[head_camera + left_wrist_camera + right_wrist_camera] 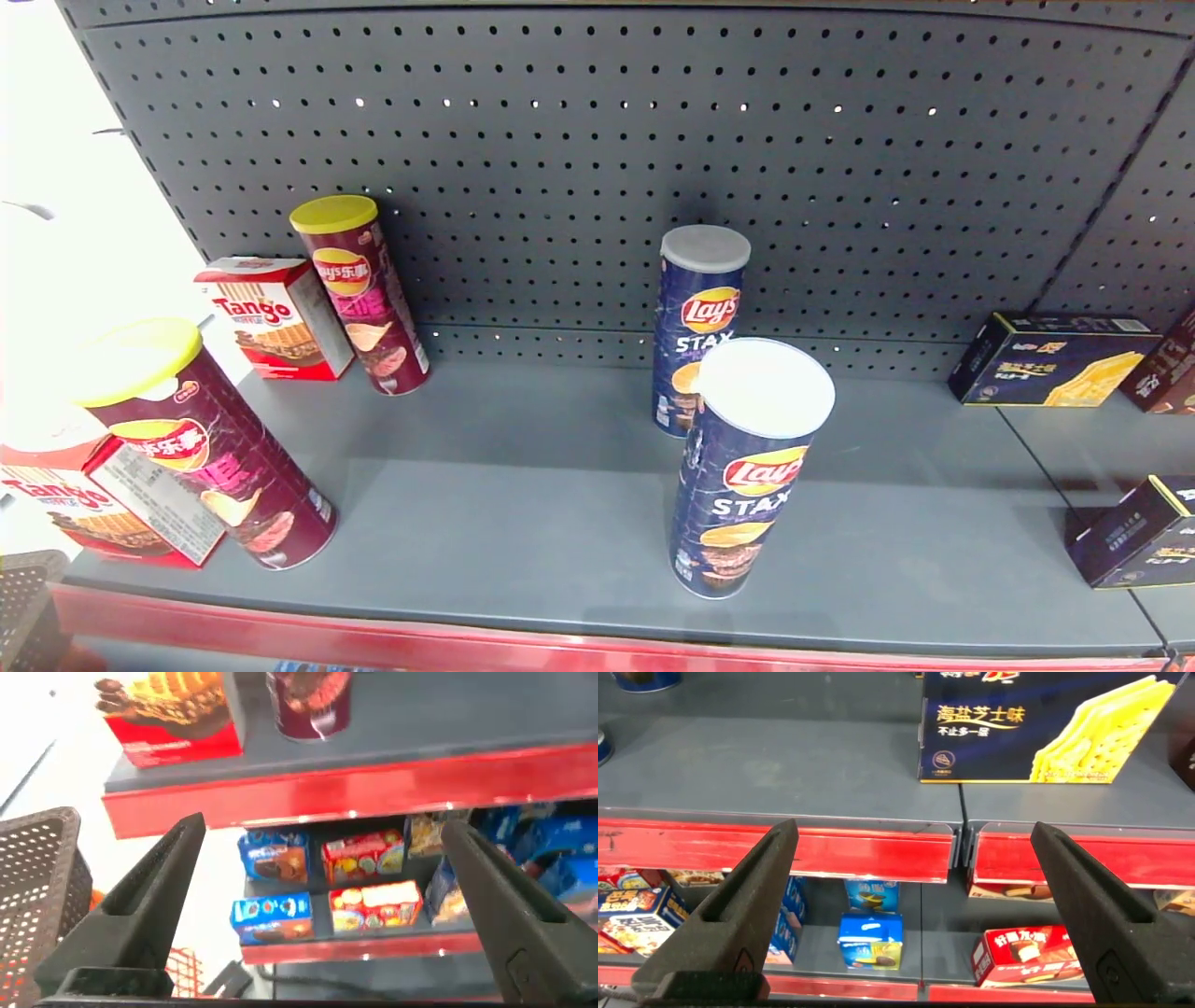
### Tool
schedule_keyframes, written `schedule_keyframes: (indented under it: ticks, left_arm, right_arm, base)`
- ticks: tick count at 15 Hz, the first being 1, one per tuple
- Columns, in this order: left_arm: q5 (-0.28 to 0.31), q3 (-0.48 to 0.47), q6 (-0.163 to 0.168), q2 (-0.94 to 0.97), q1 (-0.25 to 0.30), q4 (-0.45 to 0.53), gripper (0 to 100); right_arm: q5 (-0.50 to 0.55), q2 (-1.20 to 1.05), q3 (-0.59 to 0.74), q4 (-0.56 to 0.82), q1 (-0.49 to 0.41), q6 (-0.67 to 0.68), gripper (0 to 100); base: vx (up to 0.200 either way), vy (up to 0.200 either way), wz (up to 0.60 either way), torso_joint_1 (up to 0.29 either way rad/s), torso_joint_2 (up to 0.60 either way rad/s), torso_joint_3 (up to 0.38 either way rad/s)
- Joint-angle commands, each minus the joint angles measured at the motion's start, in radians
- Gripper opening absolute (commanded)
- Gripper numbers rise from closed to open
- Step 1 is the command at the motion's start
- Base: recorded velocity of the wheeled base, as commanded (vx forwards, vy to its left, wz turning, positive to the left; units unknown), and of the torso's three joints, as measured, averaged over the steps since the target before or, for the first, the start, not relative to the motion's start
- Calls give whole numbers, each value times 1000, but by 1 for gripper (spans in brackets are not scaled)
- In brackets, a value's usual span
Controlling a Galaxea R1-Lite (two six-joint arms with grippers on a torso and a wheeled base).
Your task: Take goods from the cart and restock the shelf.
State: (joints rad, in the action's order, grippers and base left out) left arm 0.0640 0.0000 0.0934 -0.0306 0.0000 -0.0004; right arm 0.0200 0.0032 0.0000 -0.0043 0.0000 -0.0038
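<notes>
Grey shelf [523, 485] carries two blue cans [747, 467], two maroon cans [364, 294], two red wafer boxes [275, 317], and apparently three dark boxes [1050, 359].

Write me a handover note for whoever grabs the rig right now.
Left end effector: open, empty, facing the shelf's red front edge, black mesh basket beside it.
Right end effector: open, empty, facing the shelf front near a dark blue cracker box.
On the shelf, upright: front blue can, rear blue can, front maroon can, rear maroon can, front wafer box, rear wafer box.
Done: those are shelved. Left: nothing is held; the next item must likely come from the cart, whose contents I cannot see.
</notes>
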Motion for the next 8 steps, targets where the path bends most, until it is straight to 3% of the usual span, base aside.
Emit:
schedule_keyframes:
  ticks: [1,3,4,5,8]
  left_arm:
    - [-1,0,-20,20,3,-1,100]
    - [-15,0,-31,20,3,-1,100]
    - [-115,0,-35,20,3,-1,100]
    - [-162,0,-57,21,3,-4,100]
    - [-142,0,-61,20,2,-3,100]
  right_arm:
    - [0,1,0,0,0,-1,100]
    - [0,1,0,0,0,-1,100]
    - [0,1,0,0,0,-1,100]
    - [0,1,0,0,0,-1,100]
    - [0,1,0,0,0,-1,100]
  base:
    - [0,0,0,0,0,0]
    - [0,0,0,0,0,0]
    - [0,0,0,0,0,0]
    - [0,0,0,0,0,0]
    - [0,0,0,0,0,0]
